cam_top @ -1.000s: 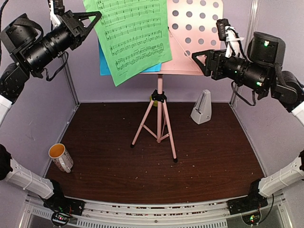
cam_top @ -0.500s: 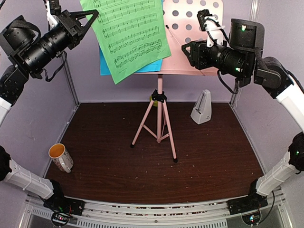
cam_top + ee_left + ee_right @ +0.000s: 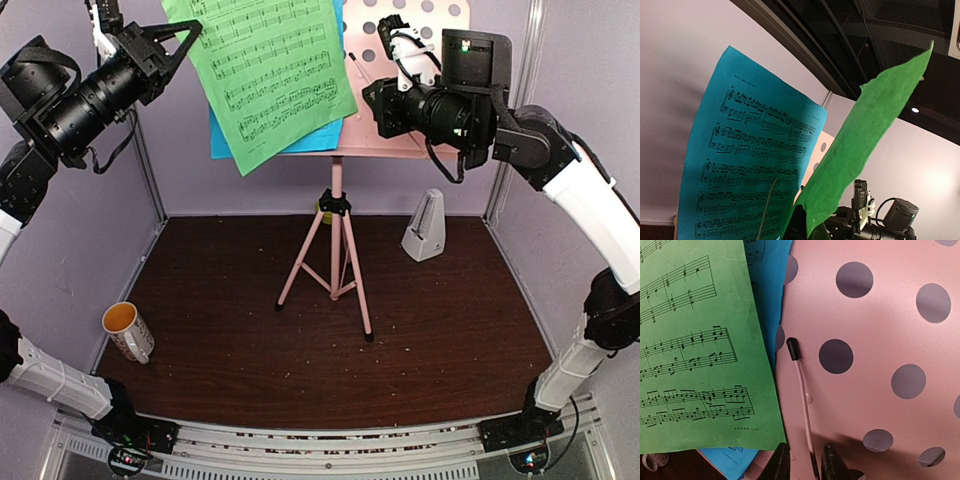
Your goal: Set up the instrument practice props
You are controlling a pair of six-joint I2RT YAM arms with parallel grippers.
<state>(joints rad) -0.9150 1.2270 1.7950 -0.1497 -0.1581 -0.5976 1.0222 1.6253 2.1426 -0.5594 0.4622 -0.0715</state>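
Note:
The pink perforated music stand (image 3: 400, 95) stands on tripod legs at the back centre. A blue music sheet (image 3: 220, 135) rests on its desk. My left gripper (image 3: 192, 30) is shut on the upper left edge of the green music sheet (image 3: 270, 70), which hangs tilted in front of the blue one. In the left wrist view the green sheet (image 3: 865, 135) runs out from between the fingers. My right gripper (image 3: 372, 103) is at the stand's desk, narrowly open. Its fingers (image 3: 781, 465) straddle the stand's thin page-holder wire (image 3: 802, 390). The white metronome (image 3: 425, 228) stands on the floor at the back right.
A white mug with an orange lining (image 3: 128, 330) lies at the left edge of the dark wooden floor. A small yellow-green thing (image 3: 321, 213) peeks from behind the stand's hub. Grey walls close off the left, back and right.
My right arm has swung left and up, bringing its gripper further along the wire at the desk. My left gripper with the green sheet has shifted slightly left.

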